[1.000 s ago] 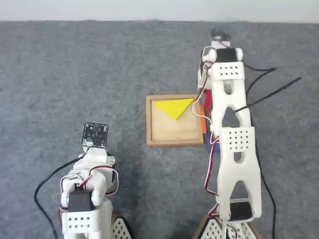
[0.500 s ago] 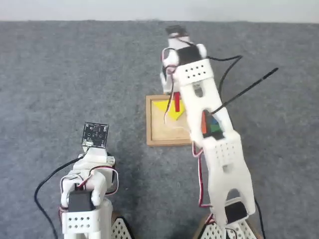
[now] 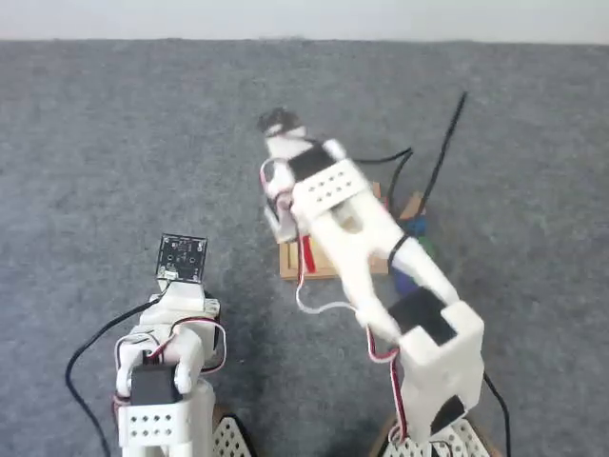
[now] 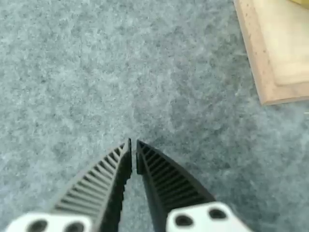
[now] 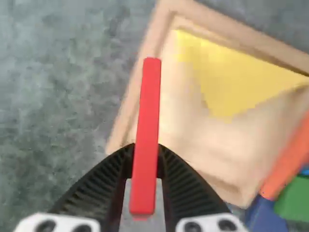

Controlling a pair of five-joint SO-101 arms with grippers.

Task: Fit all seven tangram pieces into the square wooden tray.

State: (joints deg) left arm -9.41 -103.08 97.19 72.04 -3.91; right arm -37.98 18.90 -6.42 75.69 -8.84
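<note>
Fingers (R) (image 5: 104, 180) clamped on red piece (image 5: 147, 130), held edge-up by tray (image 5: 137, 104) side wall; fingers (L) (image 4: 108, 179) closed, empty, low over worktop (image 4: 96, 72).

Risk, my read: red pc looks lined up w/ the rim, not the recess. If I release here it prob. hits the wall & tips out, or leans on yellow triangle (image 5: 231, 82) already in tray. Thin-edge grip could twist. Orange pc (image 5: 287, 164) lies just outside tray. No brand, label or text readable.
</note>
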